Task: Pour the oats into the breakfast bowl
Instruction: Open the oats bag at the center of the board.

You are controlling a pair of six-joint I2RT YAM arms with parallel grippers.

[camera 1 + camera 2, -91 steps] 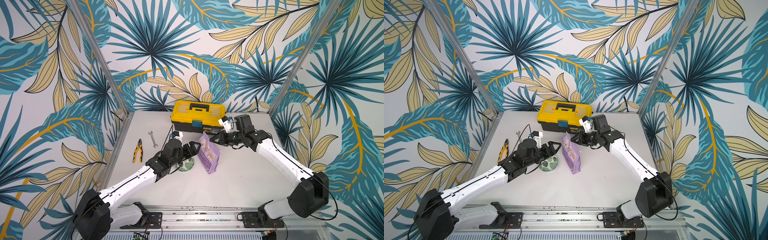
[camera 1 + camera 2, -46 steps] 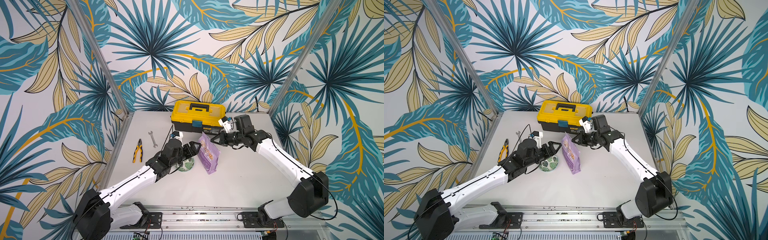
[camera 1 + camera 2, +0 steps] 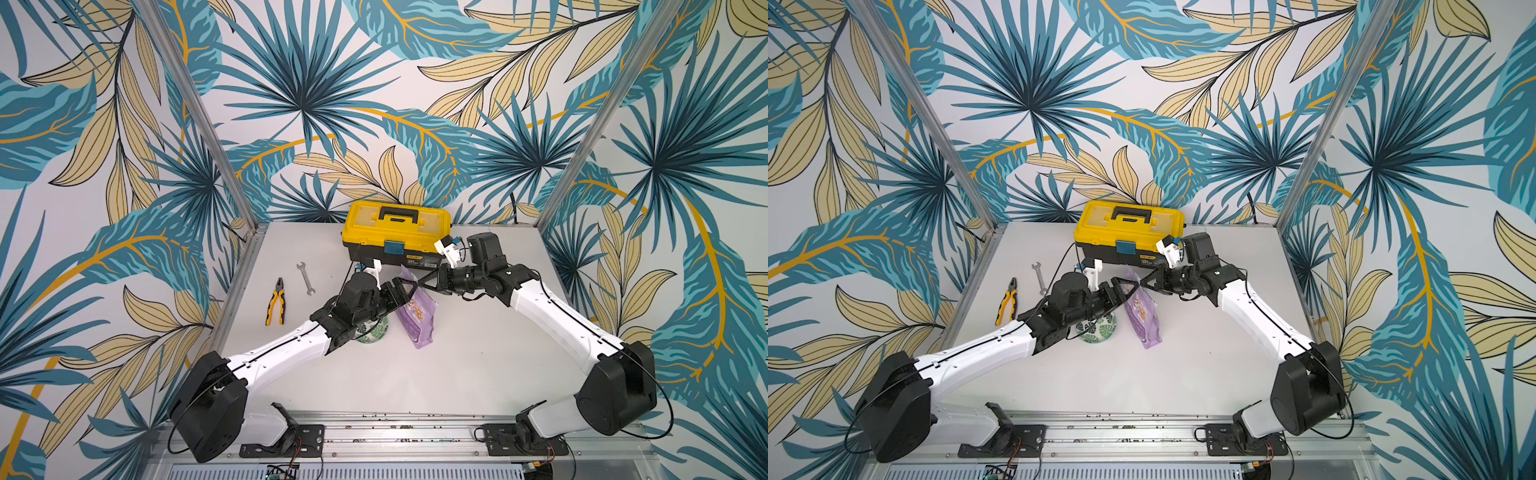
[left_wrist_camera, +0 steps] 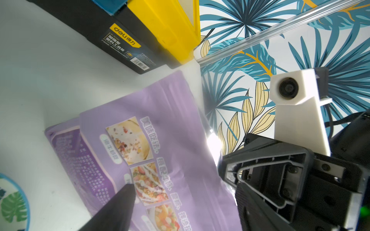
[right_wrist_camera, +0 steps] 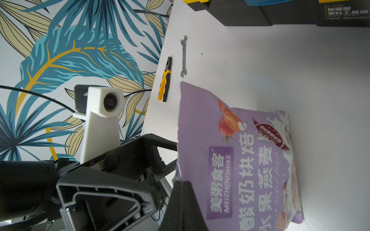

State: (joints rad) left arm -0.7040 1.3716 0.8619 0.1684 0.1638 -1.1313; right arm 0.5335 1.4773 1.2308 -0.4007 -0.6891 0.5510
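The lilac pouch (image 3: 417, 318) (image 3: 1145, 318) stands upright mid-table in both top views. The oats stay hidden inside it. My right gripper (image 3: 420, 285) (image 5: 182, 182) is shut on a corner of the pouch's (image 5: 250, 160) top edge. From the other side my left gripper (image 3: 404, 287) (image 4: 184, 190) is open against the pouch's (image 4: 160, 130) upper back face. One finger (image 4: 124, 200) lies over the printed photos, the other near the top edge. The leaf-patterned breakfast bowl (image 3: 375, 333) (image 3: 1098, 331) (image 4: 12, 206) sits just left of the pouch, partly under my left arm.
A yellow toolbox (image 3: 397, 232) (image 3: 1127, 232) stands right behind the pouch, close to both wrists. Yellow-handled pliers (image 3: 276, 303) (image 5: 165, 84) and a wrench (image 3: 305, 278) (image 5: 183, 58) lie at the left. Bare table (image 3: 457, 374) stretches in front of the pouch.
My right gripper's jaws have closed on the pouch's top edge. The left gripper's jaws have narrowed slightly. My left arm has moved right, toward the pouch; my right arm has hardly moved.
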